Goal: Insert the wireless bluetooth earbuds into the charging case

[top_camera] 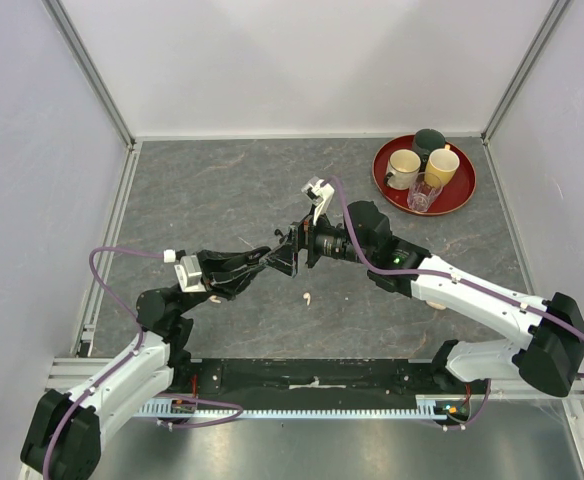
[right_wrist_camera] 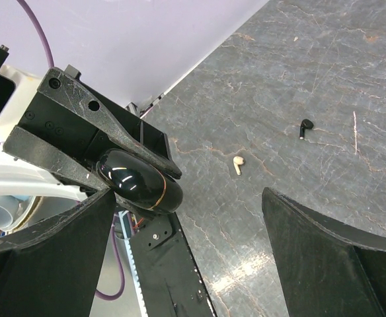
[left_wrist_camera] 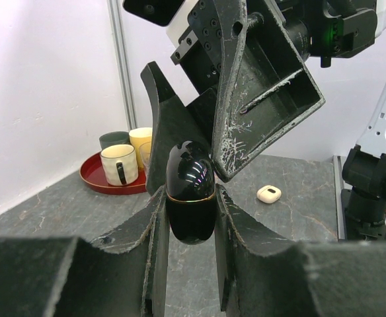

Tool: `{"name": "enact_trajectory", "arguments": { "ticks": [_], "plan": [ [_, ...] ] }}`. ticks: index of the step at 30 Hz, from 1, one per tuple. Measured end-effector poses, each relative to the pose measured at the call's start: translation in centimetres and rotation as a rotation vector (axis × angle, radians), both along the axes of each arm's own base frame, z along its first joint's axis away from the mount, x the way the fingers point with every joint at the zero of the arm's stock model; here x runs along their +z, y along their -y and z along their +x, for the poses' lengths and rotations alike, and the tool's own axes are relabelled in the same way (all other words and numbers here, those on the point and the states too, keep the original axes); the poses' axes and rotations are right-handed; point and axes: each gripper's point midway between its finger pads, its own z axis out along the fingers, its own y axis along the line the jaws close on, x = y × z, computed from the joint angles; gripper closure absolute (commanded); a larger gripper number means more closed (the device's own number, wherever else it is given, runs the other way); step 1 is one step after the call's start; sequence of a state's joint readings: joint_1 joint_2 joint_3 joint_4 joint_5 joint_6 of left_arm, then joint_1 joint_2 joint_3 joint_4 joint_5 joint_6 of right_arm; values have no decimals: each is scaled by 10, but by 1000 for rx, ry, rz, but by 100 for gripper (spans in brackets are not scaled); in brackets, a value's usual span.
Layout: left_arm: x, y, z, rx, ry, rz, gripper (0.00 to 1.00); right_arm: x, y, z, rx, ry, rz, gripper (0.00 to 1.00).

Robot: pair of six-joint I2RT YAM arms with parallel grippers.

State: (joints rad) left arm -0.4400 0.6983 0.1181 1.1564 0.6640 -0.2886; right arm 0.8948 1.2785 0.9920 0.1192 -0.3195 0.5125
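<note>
Three buds were all we could find: two cream-white earbuds (right_wrist_camera: 238, 165) and a black earbud (right_wrist_camera: 305, 127), all lying loose on the table (top_camera: 222, 190), outside the charging case (right_wrist_camera: 139, 179). That case was a glossy black oval with a thin gold seam around its middle, and it looked closed. The left end effector (left_wrist_camera: 190, 201) was clamped on its lower half, one finger pressed to each side, holding it in the air above the table. The right end effector (right_wrist_camera: 187, 193) stood wide open and gripped nothing. The free end of the case reached in between its fingers, close against one of them, though we could not tell whether they touched. In the top view one cream-white earbud sat near the case, on the side toward the arms' bases. In the right wrist view the black earbud lay farther from the case than the cream-white one, the two buds well apart. A small white rounded item (left_wrist_camera: 268, 193) rested on the table to the right of the case in the left wrist view, and we could not say what it was. Well away from the case, toward the far right corner, a red tray (top_camera: 462, 192) carried a cream cup (top_camera: 404, 168), a yellow cup (top_camera: 441, 166), a dark cup (top_camera: 430, 140) and a clear glass (top_camera: 423, 194).
</note>
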Motion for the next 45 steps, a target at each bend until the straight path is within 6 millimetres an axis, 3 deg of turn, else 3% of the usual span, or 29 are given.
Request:
{"name": "enact_trajectory", "arguments": {
  "ticks": [8, 14, 22, 32, 37, 41, 43, 45],
  "plan": [
    [-2, 1, -2, -13, -4, 11, 98, 6, -1, 3, -11, 5, 17, 2],
    [-4, 5, -11, -57, 13, 28, 98, 13, -1, 16, -56, 22, 37, 2],
    [-5, 2, -6, -24, -20, 21, 98, 15, -2, 14, -41, 25, 46, 2],
    [-13, -3, 7, 44, -87, 15, 98, 51, 10, 14, -79, 89, 124, 2],
    [-15, -6, 8, 66, -108, 17, 98, 47, 35, 50, -257, 80, 97, 2],
    [-14, -11, 6, 91, -103, 21, 98, 32, 75, 95, -435, 56, 48, 7],
    [-12, -14, 5, 106, -96, 19, 98, 20, 93, 114, -505, 51, 3, 8],
    [-9, -16, 1, 111, -85, 15, 98, 3, 95, 125, -520, 42, -59, 11]
  ]
}}
